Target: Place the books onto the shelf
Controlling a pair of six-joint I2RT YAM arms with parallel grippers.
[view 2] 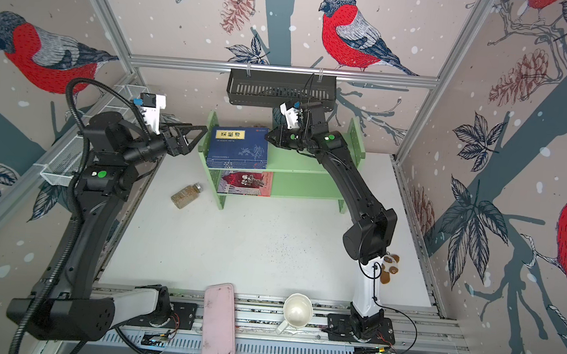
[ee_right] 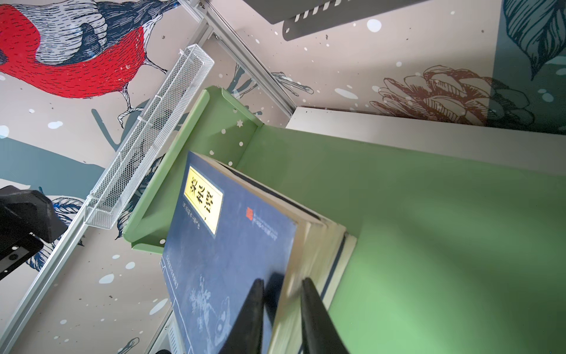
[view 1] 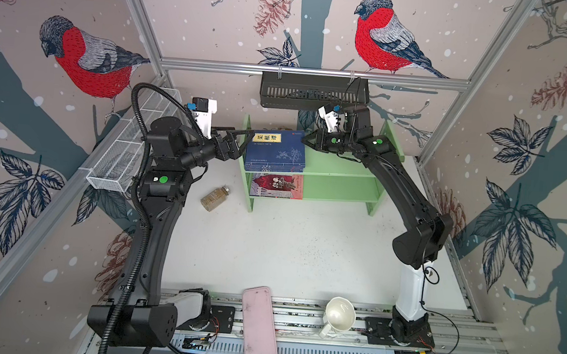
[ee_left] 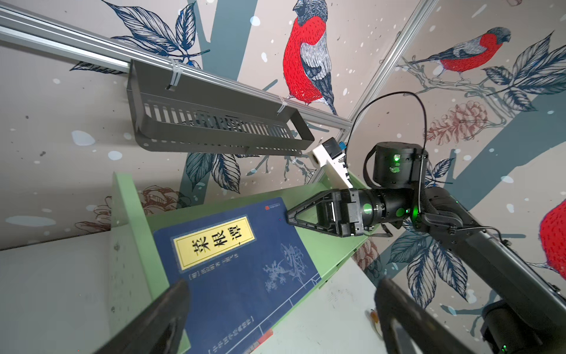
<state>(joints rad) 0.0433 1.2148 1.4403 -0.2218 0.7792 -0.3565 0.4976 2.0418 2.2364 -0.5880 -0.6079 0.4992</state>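
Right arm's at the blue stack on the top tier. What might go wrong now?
1. The blue books look to overhang the top-tier front edge of the shelf; the right gripper, jaws narrow at their edge, may drag the top one off.
2. The open left gripper sits by the shelf's side panel and may nudge it.

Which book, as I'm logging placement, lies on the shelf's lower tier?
The red-and-grey illustrated book, alone on the lower tier of the shelf; the navy books are stacked on the top tier.
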